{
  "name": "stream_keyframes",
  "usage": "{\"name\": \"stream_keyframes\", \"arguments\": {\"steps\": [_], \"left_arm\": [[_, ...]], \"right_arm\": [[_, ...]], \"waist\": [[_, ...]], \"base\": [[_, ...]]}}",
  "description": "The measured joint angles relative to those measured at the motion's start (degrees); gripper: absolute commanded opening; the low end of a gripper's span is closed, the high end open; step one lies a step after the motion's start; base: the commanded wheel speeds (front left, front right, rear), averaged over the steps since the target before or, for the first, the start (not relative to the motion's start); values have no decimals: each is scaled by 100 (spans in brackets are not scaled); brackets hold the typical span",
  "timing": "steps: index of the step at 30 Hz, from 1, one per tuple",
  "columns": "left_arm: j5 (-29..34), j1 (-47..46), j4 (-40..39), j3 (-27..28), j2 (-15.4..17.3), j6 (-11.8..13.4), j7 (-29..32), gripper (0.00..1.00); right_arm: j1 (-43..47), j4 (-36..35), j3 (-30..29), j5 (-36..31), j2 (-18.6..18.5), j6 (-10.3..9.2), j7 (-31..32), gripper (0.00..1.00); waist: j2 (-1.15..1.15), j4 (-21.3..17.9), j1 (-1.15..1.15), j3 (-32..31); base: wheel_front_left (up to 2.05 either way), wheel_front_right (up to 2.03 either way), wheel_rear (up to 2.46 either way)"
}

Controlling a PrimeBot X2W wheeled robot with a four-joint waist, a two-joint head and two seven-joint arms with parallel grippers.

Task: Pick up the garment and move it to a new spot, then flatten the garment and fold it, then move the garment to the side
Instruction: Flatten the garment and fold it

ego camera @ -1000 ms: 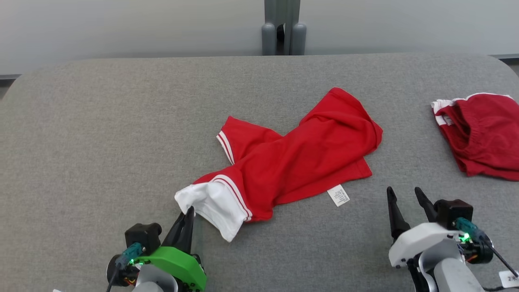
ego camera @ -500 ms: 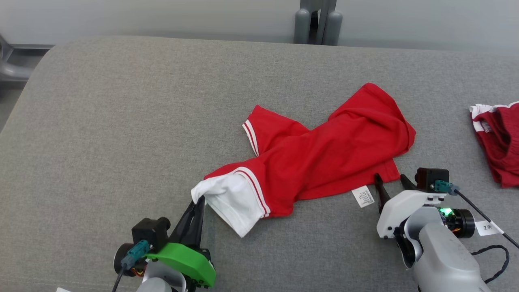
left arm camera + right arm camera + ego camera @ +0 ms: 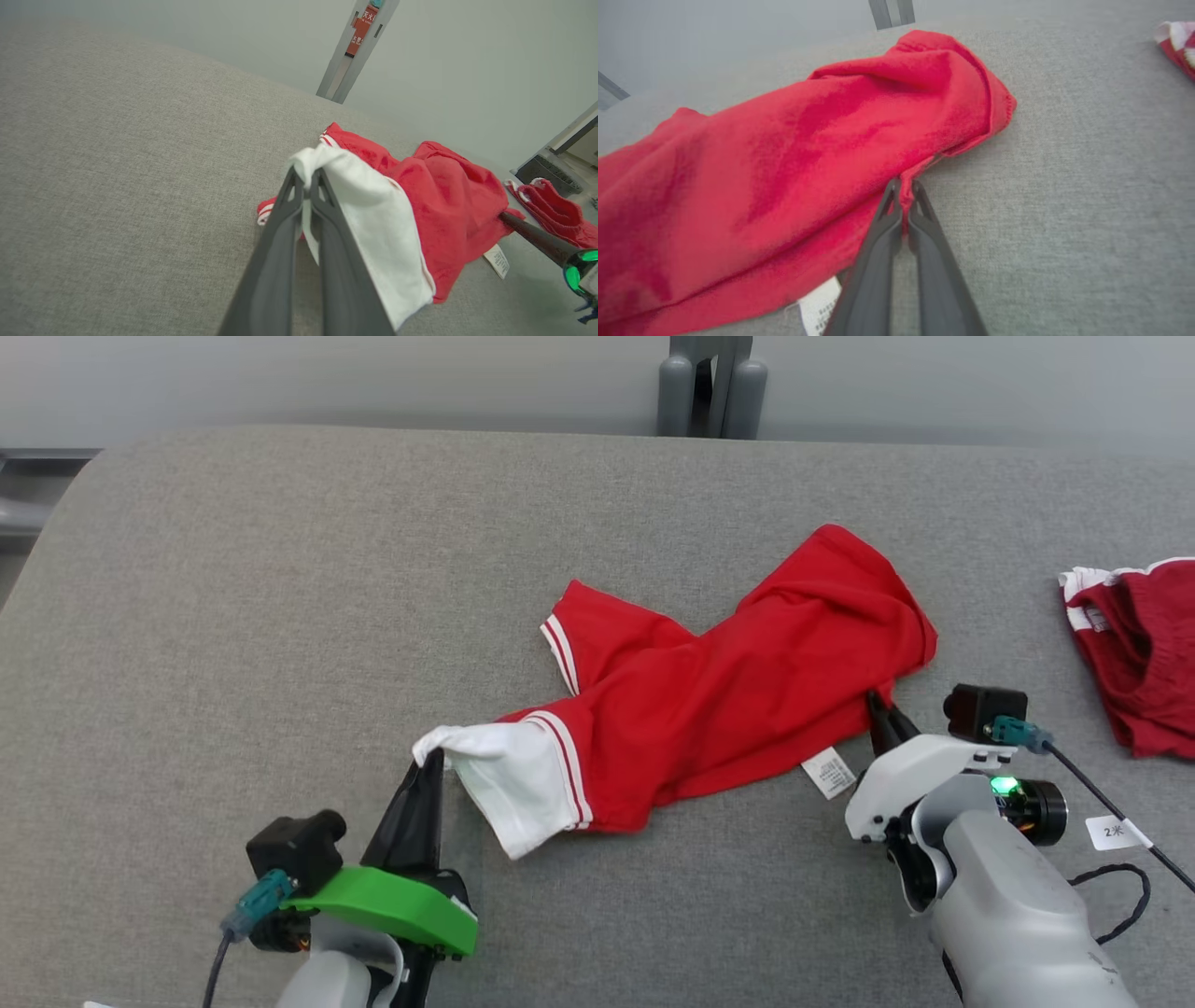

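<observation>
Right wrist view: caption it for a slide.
Right tool pinches a hem of the red garment on the grey table.

A second red clothing item (image 3: 1144, 663) runs off the head view's right edge; the print on the garment's (image 3: 728, 709) care label (image 3: 829, 773) is too small to read.

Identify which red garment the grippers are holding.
The centre garment with the white sleeve: left gripper and right gripper pinch it; the crumpled garment far right lies untouched.
</observation>
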Motion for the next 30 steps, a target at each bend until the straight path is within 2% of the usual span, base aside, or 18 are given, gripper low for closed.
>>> {"name": "stream_keyframes", "arguments": {"steps": [5, 12, 16, 21, 26, 30], "left_arm": [[-411, -3, -661, 159, 20, -47, 171, 0], [-847, -7, -1982, 501, 243, 2, 555, 0], [-1072, 0, -2920, 653, 344, 120, 787, 0], [-1172, -12, -4132, 804, 542, 321, 1198, 0], [-1149, -358, -5224, 888, 932, 516, 1848, 0], [-1074, -898, -5789, 877, 1255, 589, 2409, 0]], "right_arm": [[42, -848, 174, 493, -33, 0, -71, 0], [572, -2833, 190, 1110, -569, 0, 156, 0], [1088, -4318, -107, 1271, -723, 0, 592, 0], [1711, -6281, -633, 1241, -619, 0, 1329, 0], [2065, -8134, -1059, 1140, -419, 0, 2149, 0], [2092, -9265, -1326, 1053, -323, 0, 2721, 0]], "waist": [[0, -94, 0, -188], [0, -264, 0, -515], [0, -382, 0, -684], [0, -540, 0, -864], [0, -700, 0, -1019], [0, -821, 0, -1120]], "base": [[0, 0, 0], [0, 0, 0], [0, 0, 0], [0, 0, 0], [0, 0, 0], [0, 0, 0]]}}
